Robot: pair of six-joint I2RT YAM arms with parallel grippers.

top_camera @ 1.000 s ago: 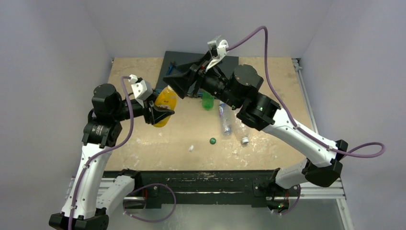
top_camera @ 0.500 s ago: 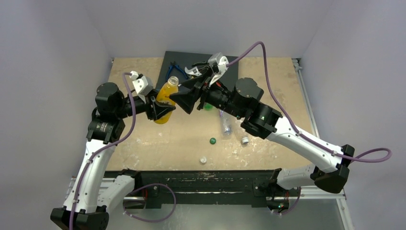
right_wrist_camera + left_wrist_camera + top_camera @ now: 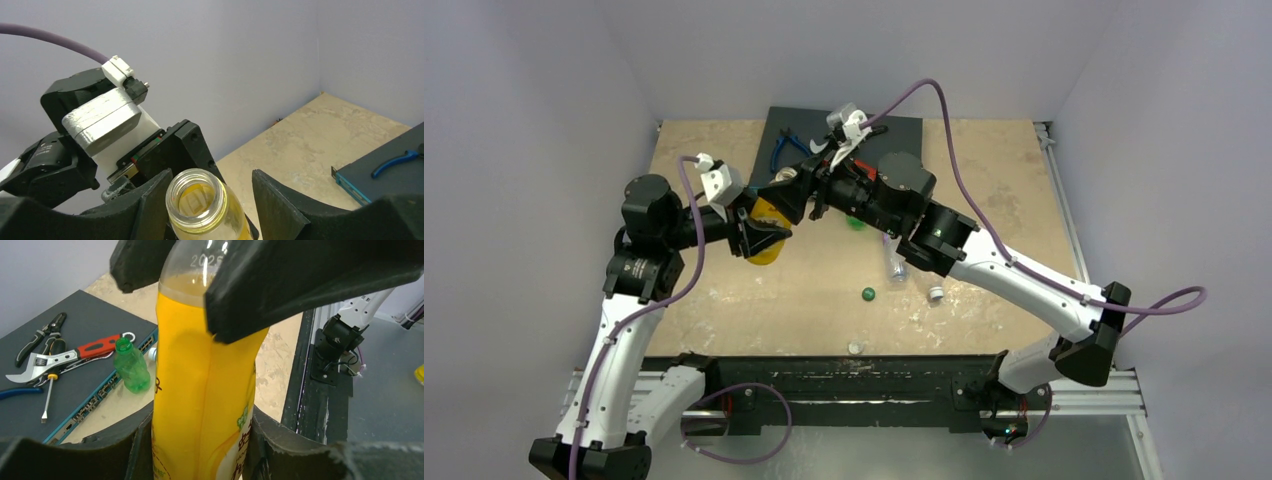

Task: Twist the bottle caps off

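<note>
1. Left side. The left gripper (image 3: pixel 762 236) is closed on the lower body of the orange bottle (image 3: pixel 200 390), one finger on each side and both touching the plastic. The bottle sits over the left half of the table (image 3: pixel 714 150), with its neck pointing toward the rear. Its base is clear of the table.

2. Bottle neck. The right gripper (image 3: pixel 211 185) straddles the neck of the orange bottle from the side. Its jaws stand apart — we see a clear gap between one finger and the glassy rim, so nothing is clamped. The mouth of the bottle is uncovered, and we see the yellow liquid through it.

3. Centre. The green bottle (image 3: pixel 131 369) stands upright and uncapped, just beside the near edge of the dark box (image 3: pixel 95 322). On the box lie a red-handled wrench (image 3: pixel 75 352), black pliers (image 3: pixel 42 332) and a screwdriver (image 3: pixel 47 397).

4. Loose caps. The loose white cap (image 3: pixel 855 347) lies at the near edge of the table. The green cap (image 3: pixel 868 294) lies a little farther in, well apart from the green bottle.

5. Right of centre. Two clear bottles lie on their sides, partly under the right arm — the first clear bottle (image 3: pixel 894 262) and, just beside it, the second clear bottle (image 3: pixel 927 278). The near end of the second carries a fitted white cap (image 3: pixel 936 294).
</note>
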